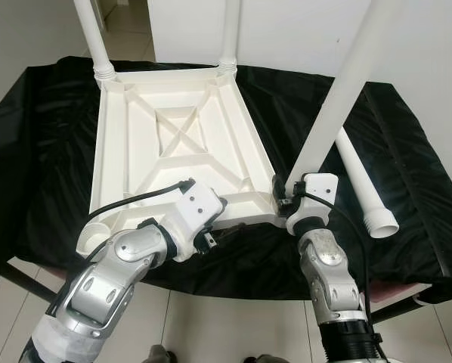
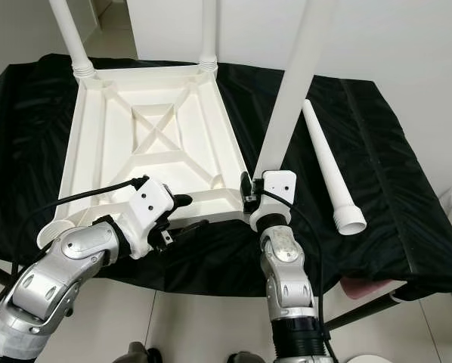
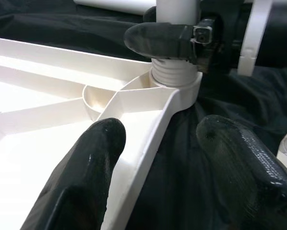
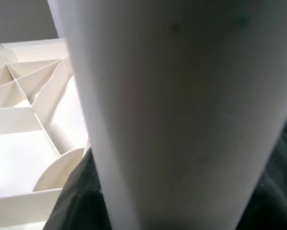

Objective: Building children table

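The upside-down tabletop (image 1: 173, 144) lies on the black cloth (image 1: 52, 159) with two legs standing in its far corners. The right gripper (image 1: 285, 198) clamps a third leg (image 1: 339, 98) into the near right socket while the left gripper (image 3: 158, 158), fingers apart, straddles the near rim. The fourth leg (image 2: 328, 166) lies loose to the right, the near left socket seemingly empty.

I am finding nothing to read here: no words, labels, brand marks, numbers or signs are showing on anything before me.
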Robot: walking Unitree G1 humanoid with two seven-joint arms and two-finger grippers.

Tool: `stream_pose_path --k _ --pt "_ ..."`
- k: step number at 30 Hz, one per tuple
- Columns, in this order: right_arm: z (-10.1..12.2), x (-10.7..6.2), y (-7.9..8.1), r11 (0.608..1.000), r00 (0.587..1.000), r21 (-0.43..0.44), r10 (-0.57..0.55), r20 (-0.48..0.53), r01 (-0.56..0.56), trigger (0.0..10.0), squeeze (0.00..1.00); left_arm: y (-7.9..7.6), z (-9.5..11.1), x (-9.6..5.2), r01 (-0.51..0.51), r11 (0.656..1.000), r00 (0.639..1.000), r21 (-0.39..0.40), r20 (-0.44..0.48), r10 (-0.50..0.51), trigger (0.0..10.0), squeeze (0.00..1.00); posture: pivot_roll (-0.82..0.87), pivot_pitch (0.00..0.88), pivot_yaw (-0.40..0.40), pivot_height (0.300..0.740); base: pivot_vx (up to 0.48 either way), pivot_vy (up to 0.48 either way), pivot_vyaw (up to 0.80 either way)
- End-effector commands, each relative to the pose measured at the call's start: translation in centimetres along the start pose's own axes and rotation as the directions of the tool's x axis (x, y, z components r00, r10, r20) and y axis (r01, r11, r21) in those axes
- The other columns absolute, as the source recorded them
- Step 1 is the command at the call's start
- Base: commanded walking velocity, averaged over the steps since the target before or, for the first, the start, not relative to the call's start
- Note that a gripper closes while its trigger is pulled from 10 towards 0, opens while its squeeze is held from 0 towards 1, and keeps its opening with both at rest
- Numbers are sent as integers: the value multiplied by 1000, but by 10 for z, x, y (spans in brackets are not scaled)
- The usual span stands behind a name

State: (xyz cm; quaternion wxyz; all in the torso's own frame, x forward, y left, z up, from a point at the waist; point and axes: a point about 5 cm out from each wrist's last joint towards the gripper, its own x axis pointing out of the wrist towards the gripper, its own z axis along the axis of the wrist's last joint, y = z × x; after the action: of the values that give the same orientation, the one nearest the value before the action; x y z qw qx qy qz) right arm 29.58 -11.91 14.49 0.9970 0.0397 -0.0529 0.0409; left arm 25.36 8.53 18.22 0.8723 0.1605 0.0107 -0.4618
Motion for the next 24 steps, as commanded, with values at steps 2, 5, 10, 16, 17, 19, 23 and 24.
stream_pose_path --k 2,5,10,16,17,19,23,24 --pt "-18 -11 12 996 996 80 50 -80 -43 10000 576 4 -2 -4 -34 999 999 1 -12 34 10000 0 -133 124 -6 740 0 0 0" --pt "-10 -14 12 992 994 68 107 -18 -106 10000 1000 7 -3 -6 -50 999 999 14 -18 50 10000 0 -124 105 1 740 0 0 0" --pt "-6 -18 8 989 990 50 141 3 -141 10000 1000 10 -2 -5 -70 998 998 11 -11 70 10000 0 -122 95 10 740 0 0 0" --pt "-7 -15 -5 962 962 -3 273 -7 -273 10000 0 12 0 -5 -61 998 998 29 -9 61 10000 0 -115 78 29 740 0 0 0" --pt "-7 -14 -7 950 951 -22 310 -10 -310 10000 0 12 -1 -5 -58 998 998 26 -11 58 10000 0 -116 75 29 740 0 0 0" --pt "-6 -13 -9 941 941 -40 337 -10 -337 10000 0 12 -1 -5 -56 998 998 24 -11 56 10000 0 -116 72 32 740 0 0 0" --pt "-5 -6 -16 928 930 -63 367 -6 -366 10000 0 12 -1 -2 -80 996 997 37 22 79 10000 0 -120 54 34 740 0 0 0" --pt "-5 -6 -16 927 929 -62 371 -4 -370 10000 0 13 -1 -2 -86 995 996 43 26 85 10000 0 -120 54 34 740 0 0 0"
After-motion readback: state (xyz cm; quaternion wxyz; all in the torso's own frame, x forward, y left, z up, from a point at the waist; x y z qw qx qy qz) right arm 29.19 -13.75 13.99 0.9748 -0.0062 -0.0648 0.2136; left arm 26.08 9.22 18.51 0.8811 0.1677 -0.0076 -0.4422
